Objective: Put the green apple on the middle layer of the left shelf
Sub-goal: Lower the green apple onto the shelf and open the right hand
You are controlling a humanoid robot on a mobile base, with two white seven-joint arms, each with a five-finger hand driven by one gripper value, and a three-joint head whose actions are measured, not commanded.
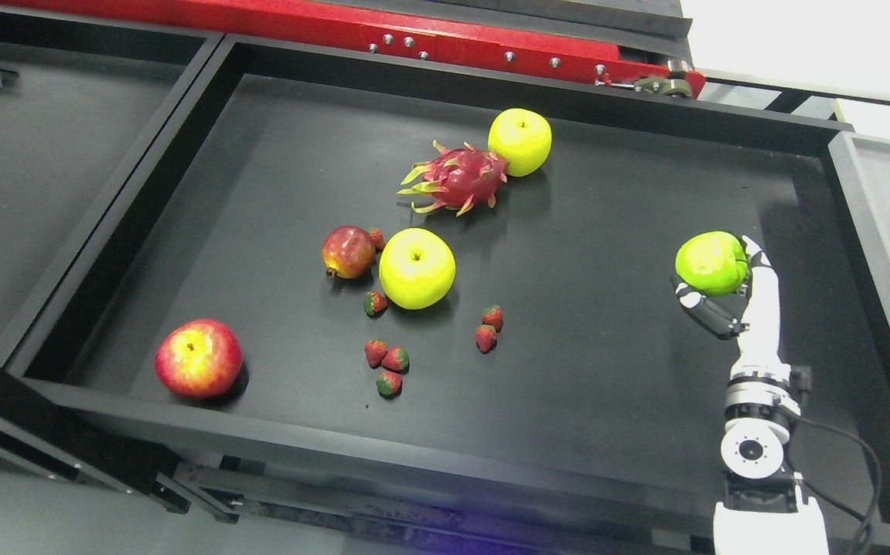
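My right hand [722, 289] comes up from the lower right and is shut on a green apple [709, 262], holding it over the right part of the black tray [583, 385]. Its fingers [703, 308] curl under the apple, and the thumb side rests against the apple's right. Two yellow-green apples lie in the tray, one at the middle [417, 267] and one at the back [520, 141]. No shelf layers can be told apart in this view. My left arm does not show.
A dragon fruit [458, 179] lies beside the back apple. A small red fruit [347, 251], a red apple [198, 358] at front left and several strawberries [387, 362] lie in the tray. A second black tray [44, 154] sits left, a grey panel [888, 231] right.
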